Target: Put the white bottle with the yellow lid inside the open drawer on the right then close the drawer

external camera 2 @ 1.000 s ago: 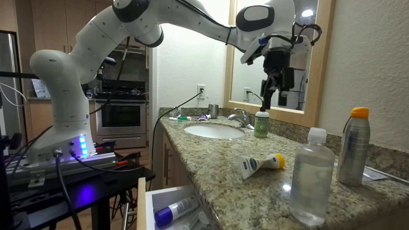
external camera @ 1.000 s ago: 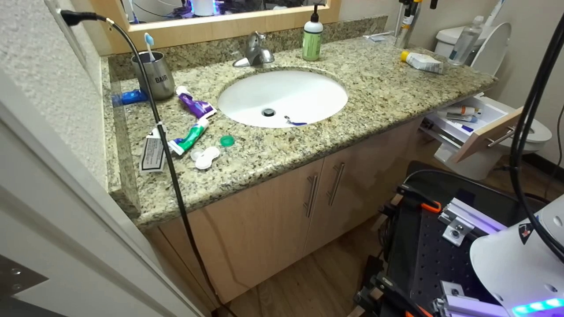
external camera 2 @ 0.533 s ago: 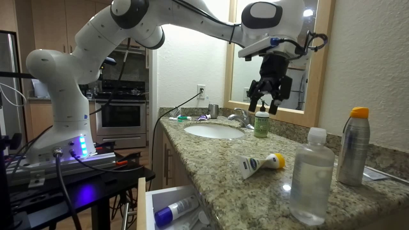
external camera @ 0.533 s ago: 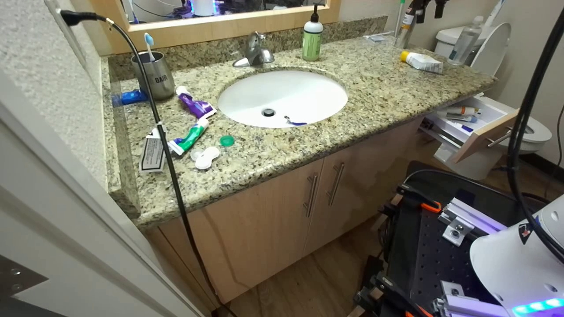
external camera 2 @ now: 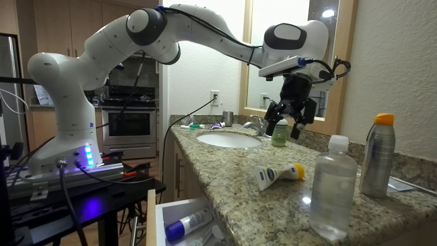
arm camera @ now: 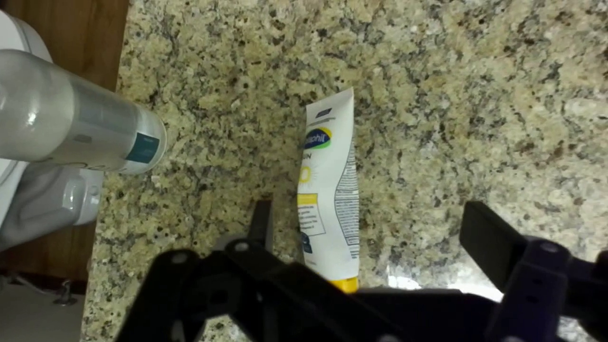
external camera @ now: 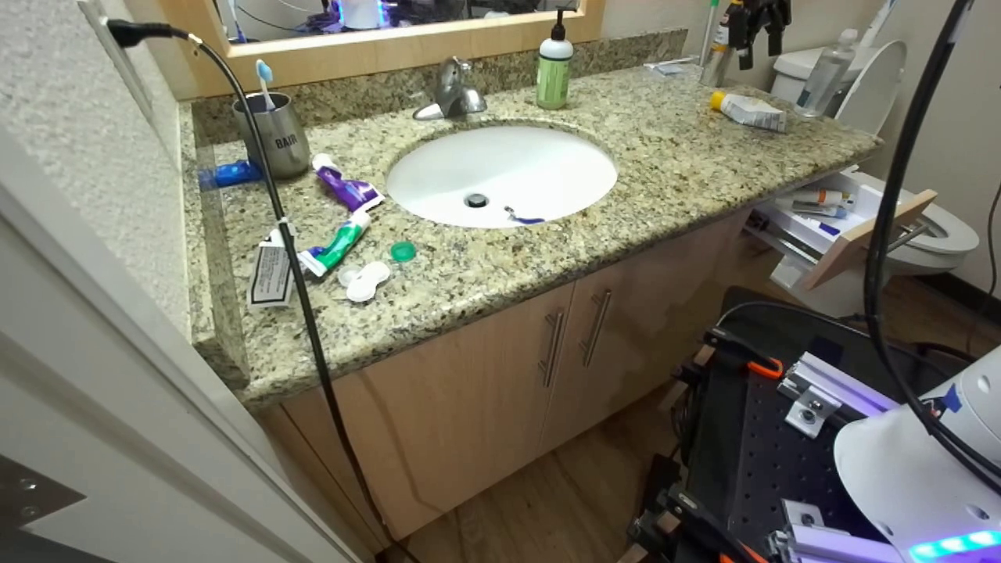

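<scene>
Locate the white bottle with the yellow lid (arm camera: 327, 190). It lies on the surface (arm camera: 465, 118), flat end at 12 o'clock, lid (arm camera: 346, 284) at 6 o'clock and partly hidden, as I read the wrist view. My fingers (arm camera: 491, 247) stand wide above it, at its 9 and 3 o'clock sides, holding nothing. The bottle appears nearer the 9 o'clock one; I judge that centring should precede closing.

Handling: I expect a light, soft-walled squeeze bottle. The flat end looks thin and is likely to fold under load. The wall looks smooth and may slip. Take hold across the fuller body just beside the lid, where stiffness should be greatest. Apply moderate pressure (a hard squeeze could dent it). Avoid the transparent bottle (arm camera: 99, 118) between 9 and 10 o'clock. In an exterior view the open drawer (external camera 2: 174, 211) sits at 8 o'clock from the white bottle.
</scene>
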You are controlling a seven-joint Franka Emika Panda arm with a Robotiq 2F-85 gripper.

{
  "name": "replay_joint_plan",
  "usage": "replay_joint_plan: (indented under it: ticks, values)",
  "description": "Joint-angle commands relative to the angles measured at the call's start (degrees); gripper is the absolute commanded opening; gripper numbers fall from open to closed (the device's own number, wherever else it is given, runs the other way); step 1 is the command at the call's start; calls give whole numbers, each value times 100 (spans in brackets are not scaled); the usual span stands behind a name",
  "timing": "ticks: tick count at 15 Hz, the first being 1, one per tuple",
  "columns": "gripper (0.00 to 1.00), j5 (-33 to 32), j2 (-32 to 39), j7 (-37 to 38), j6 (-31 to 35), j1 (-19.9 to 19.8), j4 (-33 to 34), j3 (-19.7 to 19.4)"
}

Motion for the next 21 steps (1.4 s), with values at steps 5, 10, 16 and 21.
replay_joint_plan:
  ticks: [5,10,16,21]
  values:
    - [100,322,-916,-2011,580,-313,-1059,333]
    - [100,1367,-993,-1987,1339,-737,-1698,417]
    - [100,1806,-772,-1714,1690,-1023,-1821,473]
    - [100,2151,-834,-1303,2332,-1023,-2118,615]
